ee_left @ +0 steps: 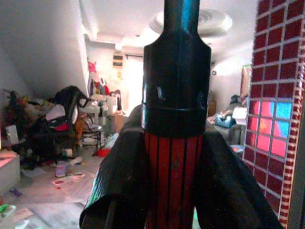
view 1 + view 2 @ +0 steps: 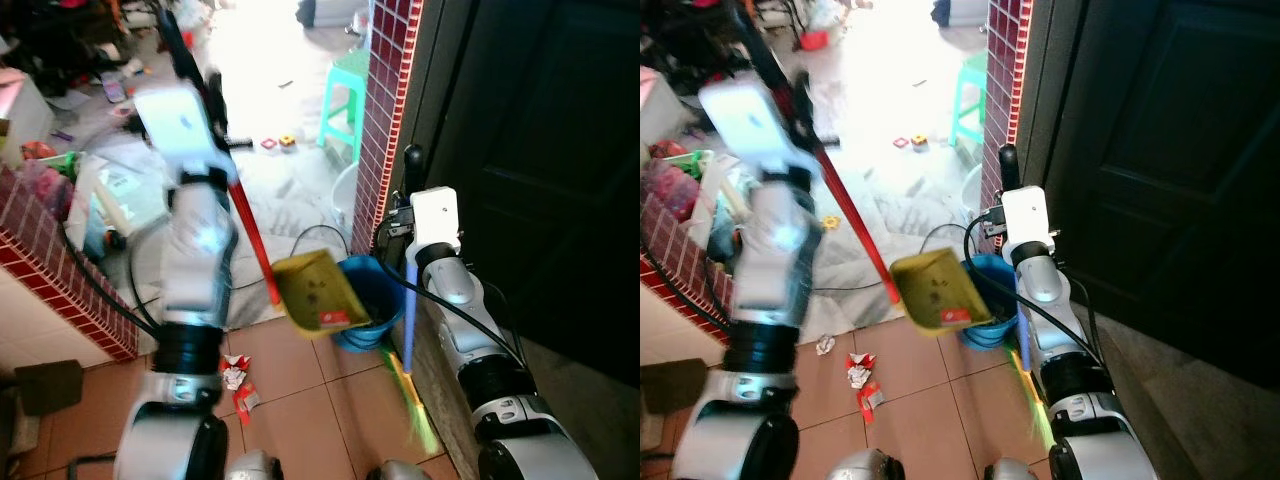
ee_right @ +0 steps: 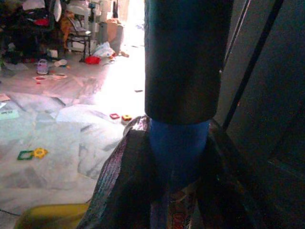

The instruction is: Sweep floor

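A: What is filling the scene, starting with the biggest thing?

B: The terracotta tiled floor point(image 2: 330, 410) is running from the robot's feet toward a bright, cluttered room beyond a red mosaic-tiled pillar point(image 2: 385, 110). A dark door is standing on the robot's right, and a turquoise plastic stool point(image 2: 345, 95) is sitting beyond the pillar.

A: And the tools?

B: The left gripper point(image 1: 157, 191) is clamping the red ribbed handle with a black collar point(image 1: 172, 162) of a long-handled yellow plastic dustpan point(image 2: 318, 292). The pan is hanging tilted over the round blue plastic bucket point(image 2: 372, 300) that is standing on the floor against the pillar's foot. The right gripper point(image 3: 171, 186) is closing around the blue shaft point(image 3: 178, 148) of a broom, whose green bristles point(image 2: 415, 405) are trailing low beside the robot's right leg.

A: Where is the task standing?

B: Judging by the pan over the bucket, the robot seems to be emptying a load. I cannot tell whether anything is falling out. Sweeping is not finished: crumpled red-and-white wrappers point(image 2: 236, 380) are lying on the tiles near the robot's left leg, well short of the bucket, and small coloured toy pieces point(image 2: 278, 143) are scattered on the pale floor farther off. Those wrappers look like the next thing needing the broom.
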You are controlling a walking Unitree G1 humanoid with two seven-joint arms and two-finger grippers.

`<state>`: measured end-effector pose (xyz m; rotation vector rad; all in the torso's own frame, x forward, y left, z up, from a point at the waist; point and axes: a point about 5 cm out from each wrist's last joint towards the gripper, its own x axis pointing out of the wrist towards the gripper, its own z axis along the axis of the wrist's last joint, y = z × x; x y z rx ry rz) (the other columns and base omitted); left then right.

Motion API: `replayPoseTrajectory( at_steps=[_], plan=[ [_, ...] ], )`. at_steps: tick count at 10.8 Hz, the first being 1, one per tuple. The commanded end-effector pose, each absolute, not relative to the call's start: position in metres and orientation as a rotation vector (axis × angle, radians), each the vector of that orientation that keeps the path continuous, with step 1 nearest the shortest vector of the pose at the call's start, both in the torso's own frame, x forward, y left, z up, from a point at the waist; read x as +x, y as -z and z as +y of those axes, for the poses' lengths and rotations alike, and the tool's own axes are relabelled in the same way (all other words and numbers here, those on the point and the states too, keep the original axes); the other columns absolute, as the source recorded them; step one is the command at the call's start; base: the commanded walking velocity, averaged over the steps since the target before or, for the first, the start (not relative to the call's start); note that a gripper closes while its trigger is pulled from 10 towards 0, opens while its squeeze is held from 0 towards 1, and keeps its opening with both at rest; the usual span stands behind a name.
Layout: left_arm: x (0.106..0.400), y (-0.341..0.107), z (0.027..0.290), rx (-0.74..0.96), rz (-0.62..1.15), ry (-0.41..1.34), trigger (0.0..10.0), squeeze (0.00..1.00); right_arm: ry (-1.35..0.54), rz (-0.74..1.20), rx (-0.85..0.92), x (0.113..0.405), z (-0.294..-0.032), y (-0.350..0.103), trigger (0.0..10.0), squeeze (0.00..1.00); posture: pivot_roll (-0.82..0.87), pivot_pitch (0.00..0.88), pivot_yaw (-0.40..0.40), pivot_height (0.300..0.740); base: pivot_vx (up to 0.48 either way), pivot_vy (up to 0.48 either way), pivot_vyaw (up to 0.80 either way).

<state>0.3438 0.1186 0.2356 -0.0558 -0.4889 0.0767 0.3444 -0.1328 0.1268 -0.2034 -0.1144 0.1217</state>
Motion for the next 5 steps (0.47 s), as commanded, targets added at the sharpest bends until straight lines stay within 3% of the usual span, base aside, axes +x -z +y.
replayPoseTrajectory(
  at_steps=[1,4,5],
  plan=[
    [0.341,-0.252,0.116,-0.030,-0.586,-0.074,10.0,0.00,-0.128,-0.157,-0.203,0.346,-0.130,-0.137,10.0,0.00,-0.08,0.000,0.048,0.740,0.000,0.000,0.00],
    [0.337,-0.270,0.085,0.052,-0.721,-0.015,10.0,0.00,-0.124,-0.164,-0.189,0.345,-0.128,-0.140,10.0,0.00,-0.09,0.000,0.052,0.740,0.000,0.000,0.00],
    [0.333,-0.275,0.061,0.068,-0.771,0.063,10.0,0.00,-0.134,-0.170,-0.187,0.344,-0.124,-0.140,10.0,0.00,-0.09,0.000,0.055,0.740,0.000,0.000,0.00]
  ],
)
